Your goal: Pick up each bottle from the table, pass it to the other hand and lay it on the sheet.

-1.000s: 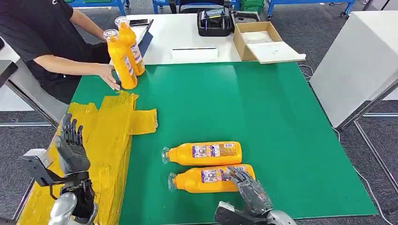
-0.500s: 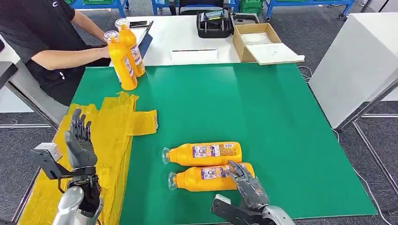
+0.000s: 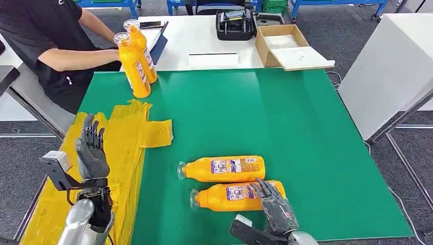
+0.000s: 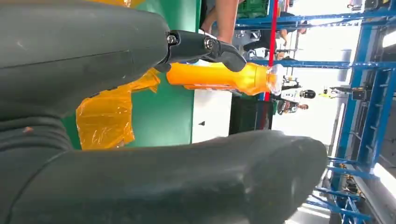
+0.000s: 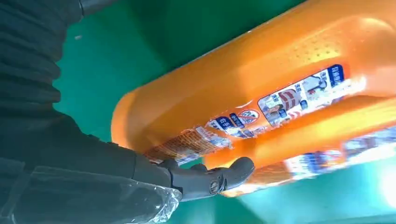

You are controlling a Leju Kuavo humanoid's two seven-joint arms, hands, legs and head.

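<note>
near bottle [image 3: 236,196]: orange, lying on its side on the green mat [image 3: 286,117], cap toward my left. The end away from the cap shows past my right hand's fingers.
far bottle [image 3: 223,168]: same sort, on its side just beyond the first, lying parallel and fully visible. Labels on both are too small to read.
right hand [image 3: 275,206]: draped over the near bottle with fingers spread on it. In the wrist view one fingertip [image 5: 238,170] sits against the orange plastic, but I'm not gripping it.
left hand [image 3: 92,153]: up over the yellow sheet [image 3: 120,153], fingers straight and apart, nothing in it.
yellow sheet: crinkly plastic along the mat's left side; my left arm hides part of it.
standing bottles [image 3: 135,58]: two more, upright at the far left corner of the mat.
person [image 3: 41,41]: seated there, cut off by the frame edge, forearm near those bottles.
</note>
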